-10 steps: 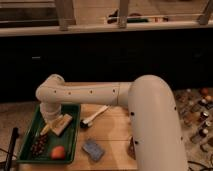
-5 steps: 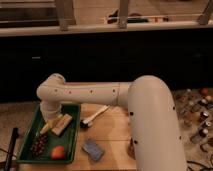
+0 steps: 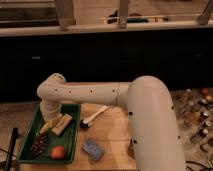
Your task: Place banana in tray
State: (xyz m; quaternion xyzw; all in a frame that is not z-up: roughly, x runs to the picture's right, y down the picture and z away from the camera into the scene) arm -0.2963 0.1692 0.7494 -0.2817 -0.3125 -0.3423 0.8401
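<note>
The dark-green tray [image 3: 71, 142] sits at the left end of the wooden table. The pale-yellow banana [image 3: 45, 127] lies inside it, near its far left part, next to a tan block [image 3: 62, 124]. My white arm reaches in from the right and bends down over the tray. My gripper [image 3: 50, 118] points down into the tray, directly above the banana's upper end and at or very near it. I cannot tell whether it touches the banana.
The tray also holds a dark bunch of grapes [image 3: 39, 143] and a red fruit [image 3: 58, 152]. A white-handled brush [image 3: 94, 117] lies on the table right of the tray. A blue sponge [image 3: 93, 149] lies near the front edge. A dark counter runs behind.
</note>
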